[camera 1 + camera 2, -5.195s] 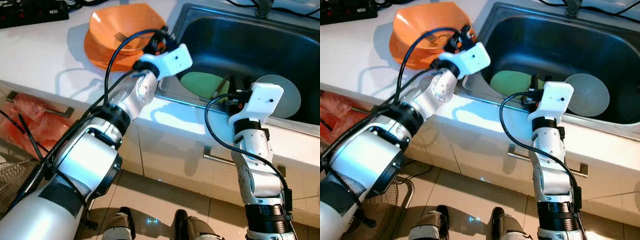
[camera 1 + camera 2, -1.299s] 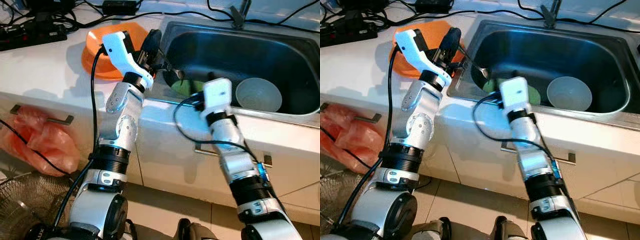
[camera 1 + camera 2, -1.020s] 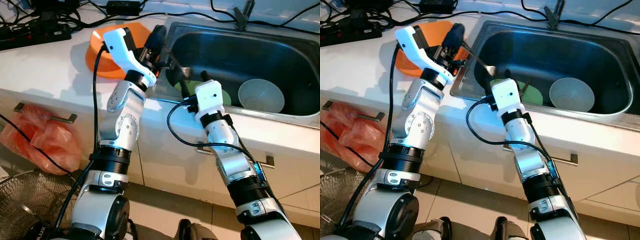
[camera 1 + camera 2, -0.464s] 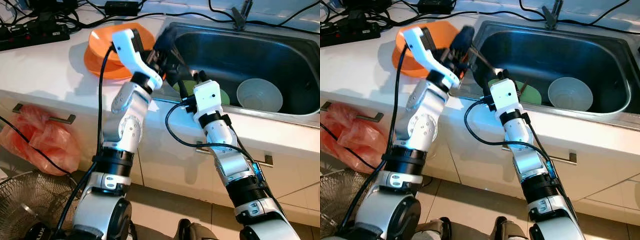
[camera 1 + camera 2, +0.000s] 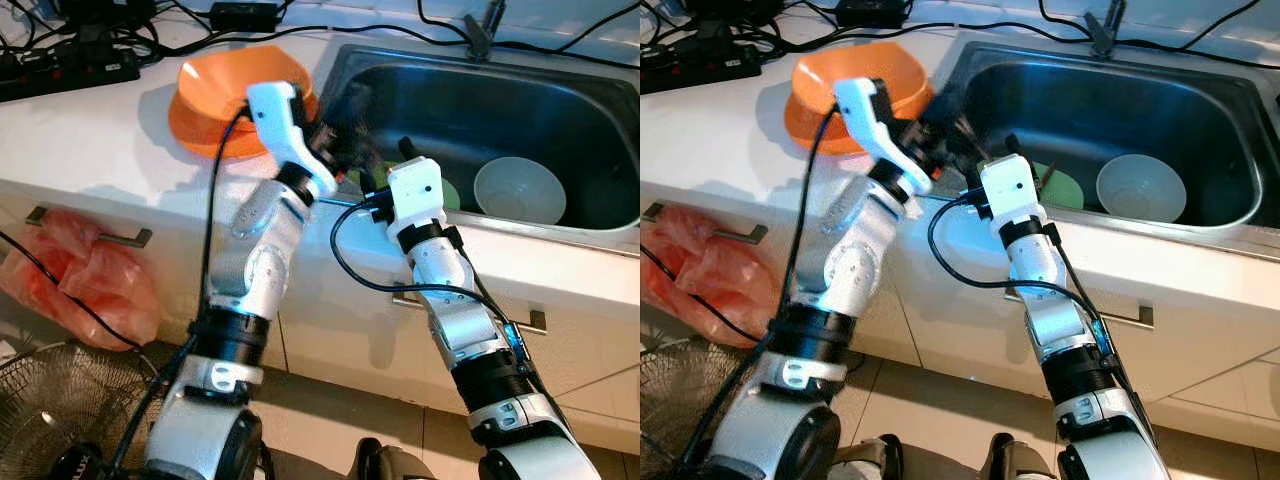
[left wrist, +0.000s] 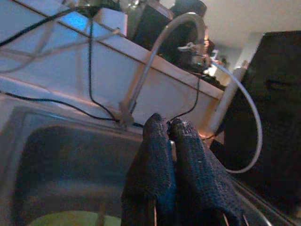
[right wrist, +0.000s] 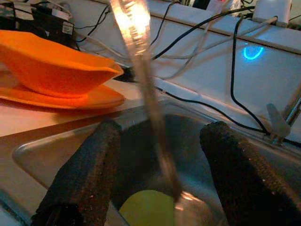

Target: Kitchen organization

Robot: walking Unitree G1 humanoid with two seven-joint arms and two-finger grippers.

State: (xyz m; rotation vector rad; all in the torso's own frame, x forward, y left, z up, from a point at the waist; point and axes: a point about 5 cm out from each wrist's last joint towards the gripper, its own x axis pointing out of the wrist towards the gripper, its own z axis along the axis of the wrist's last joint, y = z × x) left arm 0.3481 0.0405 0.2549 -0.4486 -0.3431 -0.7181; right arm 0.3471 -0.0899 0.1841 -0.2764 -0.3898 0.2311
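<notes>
My left gripper [image 6: 165, 129] has its two black fingers pressed together. I think it pinches the handle of a metal fork [image 7: 146, 94], but the spot is blurred in the head views, so I cannot be sure. The fork slants down over the near left corner of the sink [image 5: 560, 80]. In the right wrist view its thin shiny handle runs between the fingers of my right gripper [image 7: 160, 155], and the tined end hangs low over a green plate [image 7: 148, 207].

My right gripper is spread wide, with a finger on each side of the handle and not touching it.

I judge the fork is light, stiff and slippery. It is smooth metal, so it can slide or spin in a soft pinch. I want to close on the middle of the handle, flat sides against the pads, not on the tined end.

A pale bowl [image 5: 518, 190] sits in the sink beside the green plate. An orange bowl [image 5: 240, 78] stands on an orange plate [image 5: 195, 125] on the worktop [image 5: 90, 140], left of the sink.
</notes>
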